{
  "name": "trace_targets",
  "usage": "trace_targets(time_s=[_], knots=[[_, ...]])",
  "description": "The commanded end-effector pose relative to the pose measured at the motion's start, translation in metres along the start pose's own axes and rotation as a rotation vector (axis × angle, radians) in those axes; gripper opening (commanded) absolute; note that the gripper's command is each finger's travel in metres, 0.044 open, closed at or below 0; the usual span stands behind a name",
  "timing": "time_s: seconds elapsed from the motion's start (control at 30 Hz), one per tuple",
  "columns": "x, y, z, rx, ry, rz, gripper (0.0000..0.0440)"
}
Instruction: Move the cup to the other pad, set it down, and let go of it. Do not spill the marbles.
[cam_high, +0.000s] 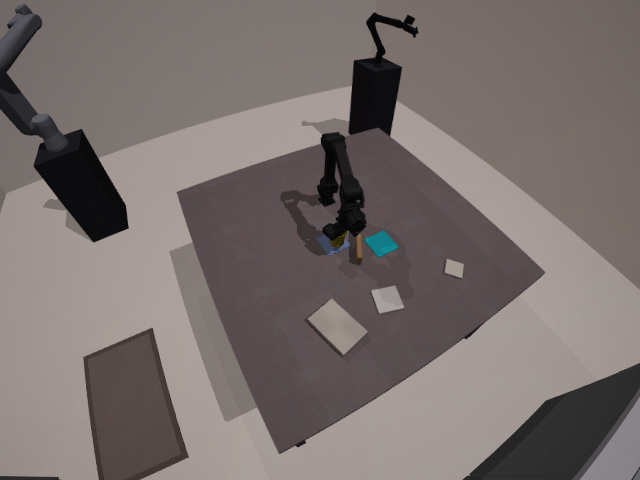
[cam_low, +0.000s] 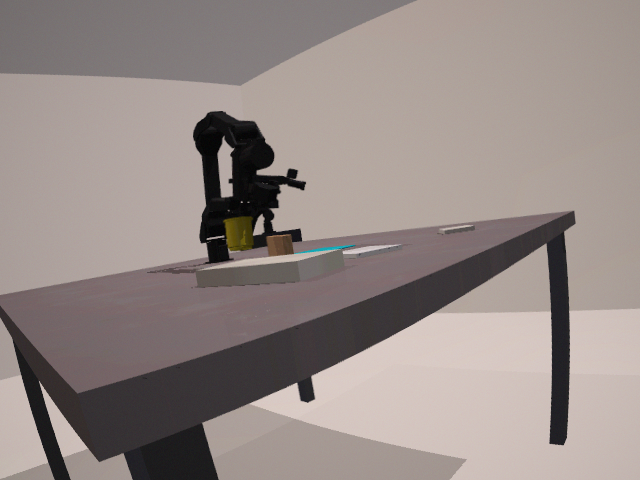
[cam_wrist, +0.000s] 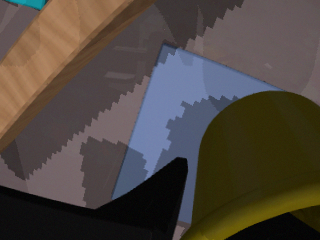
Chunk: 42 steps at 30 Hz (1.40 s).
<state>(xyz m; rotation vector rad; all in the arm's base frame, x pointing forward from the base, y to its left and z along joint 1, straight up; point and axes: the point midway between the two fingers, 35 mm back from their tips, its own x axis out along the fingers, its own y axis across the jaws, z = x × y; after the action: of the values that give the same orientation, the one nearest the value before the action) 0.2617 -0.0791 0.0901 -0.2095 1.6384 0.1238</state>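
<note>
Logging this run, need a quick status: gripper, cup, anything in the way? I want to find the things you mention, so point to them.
Gripper (cam_high: 338, 233) (cam_low: 238, 214) shut on cup (cam_high: 338, 239) (cam_low: 239, 233) (cam_wrist: 255, 150). Cup lifted above blue pad (cam_high: 327, 248) (cam_wrist: 175, 95), marbles not visible. Wooden block (cam_high: 359, 249) (cam_low: 279, 244) (cam_wrist: 55, 55) stands between it and cyan pad (cam_high: 381, 243) (cam_low: 325, 249) (cam_wrist: 31, 3).
</note>
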Motion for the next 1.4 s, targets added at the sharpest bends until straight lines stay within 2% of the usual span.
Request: trace_targets(time_s=[0.0,0.3,0.7,1.37], knots=[[-0.009,0.001,0.005,-0.015,-0.023,-0.004,0.001],[-0.029,0.005,0.024,-0.046,-0.077,-0.021,0.0017],[-0.048,0.023,0.055,-0.092,-0.152,-0.044,0.0],[-0.048,0.08,0.1,-0.175,-0.242,-0.051,0.0]])
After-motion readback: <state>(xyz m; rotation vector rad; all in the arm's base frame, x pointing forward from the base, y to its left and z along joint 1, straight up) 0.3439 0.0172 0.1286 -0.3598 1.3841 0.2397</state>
